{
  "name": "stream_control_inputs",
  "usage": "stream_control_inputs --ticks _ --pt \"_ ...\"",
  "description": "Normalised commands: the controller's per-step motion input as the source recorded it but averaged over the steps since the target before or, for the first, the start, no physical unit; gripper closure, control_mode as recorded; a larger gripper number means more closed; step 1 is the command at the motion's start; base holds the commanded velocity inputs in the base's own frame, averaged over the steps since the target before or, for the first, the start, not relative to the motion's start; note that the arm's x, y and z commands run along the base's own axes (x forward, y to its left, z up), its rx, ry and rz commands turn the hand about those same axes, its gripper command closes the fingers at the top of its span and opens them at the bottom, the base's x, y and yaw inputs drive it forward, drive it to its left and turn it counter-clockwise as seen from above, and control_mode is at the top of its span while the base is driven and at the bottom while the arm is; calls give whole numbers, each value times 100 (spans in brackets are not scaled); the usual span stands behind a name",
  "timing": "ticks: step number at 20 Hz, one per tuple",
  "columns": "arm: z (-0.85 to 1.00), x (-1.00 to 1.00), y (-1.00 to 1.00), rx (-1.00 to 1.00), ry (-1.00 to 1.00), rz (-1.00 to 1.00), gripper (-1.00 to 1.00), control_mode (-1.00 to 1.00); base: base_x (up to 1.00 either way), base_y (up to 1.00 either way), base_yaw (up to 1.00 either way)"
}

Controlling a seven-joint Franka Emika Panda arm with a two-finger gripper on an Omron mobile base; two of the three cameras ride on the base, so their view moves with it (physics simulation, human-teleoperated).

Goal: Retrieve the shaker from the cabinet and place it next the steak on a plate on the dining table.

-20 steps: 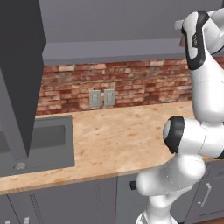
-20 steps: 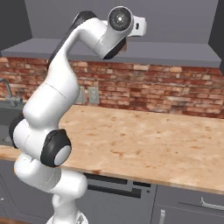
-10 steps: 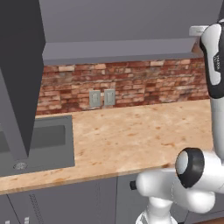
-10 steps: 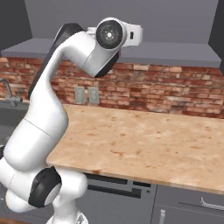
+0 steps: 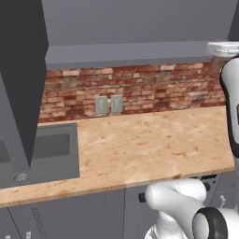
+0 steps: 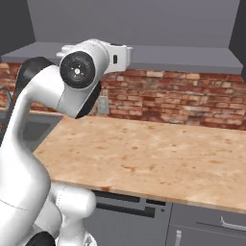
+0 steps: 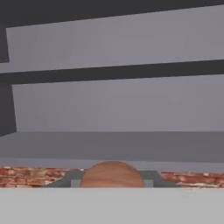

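End effector (image 7: pixel 112 183) is clenching the brown shaker (image 7: pixel 112 175), its rounded top showing between the fingers, just in front of the grey cabinet (image 7: pixel 113 105) shelf board. Wood-grain worktop (image 5: pixel 140 149) and brick wall (image 5: pixel 154 88) are lying below.

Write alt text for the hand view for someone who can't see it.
The rounded brown top of the wooden shaker sits low in the middle, gripped by the end effector. Beyond it are the open grey cabinet, its shelf board, and a strip of red brick wall.

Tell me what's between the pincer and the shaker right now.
Nothing: in the hand view the brown shaker sits right between the pincer's fingertips, held in front of the cabinet shelf.
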Motion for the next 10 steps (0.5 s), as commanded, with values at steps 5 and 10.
stream_control_inputs --ticks 5,10 --pt "-39 -100 61 0 0 2 100 -100 0 0 0" --pt "-43 -100 48 0 1 4 100 -100 0 0 0"
